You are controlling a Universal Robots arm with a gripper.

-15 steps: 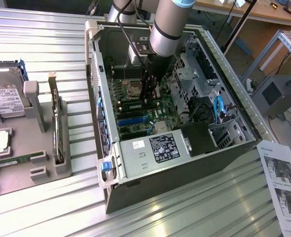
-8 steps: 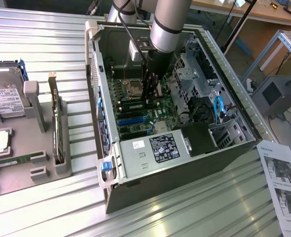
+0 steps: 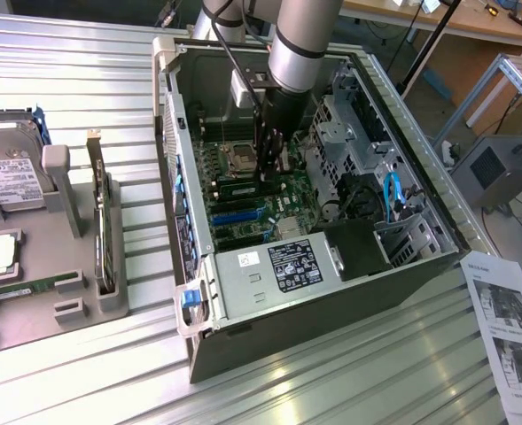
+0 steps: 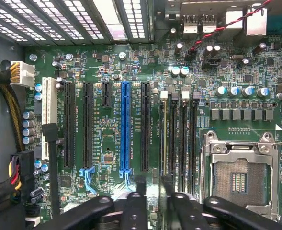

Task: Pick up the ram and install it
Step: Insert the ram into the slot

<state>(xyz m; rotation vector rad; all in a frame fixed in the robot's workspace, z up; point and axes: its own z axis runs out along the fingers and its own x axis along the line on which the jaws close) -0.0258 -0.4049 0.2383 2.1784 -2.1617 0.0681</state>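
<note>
The black two-finger gripper (image 3: 267,170) is low inside the open grey computer case (image 3: 349,292), fingers narrow, over the long green ram stick (image 3: 243,189) seated in its motherboard slot. Installing seems nearly finished; whether it grips the stick, I cannot tell.

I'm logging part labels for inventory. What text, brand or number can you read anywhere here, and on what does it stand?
No text reads legibly.
Black label on the silver power supply: print too small.
Hard drive label: blurred.
Printed sheets: too small.
Motherboard lettering beside the slots: too small.
</note>
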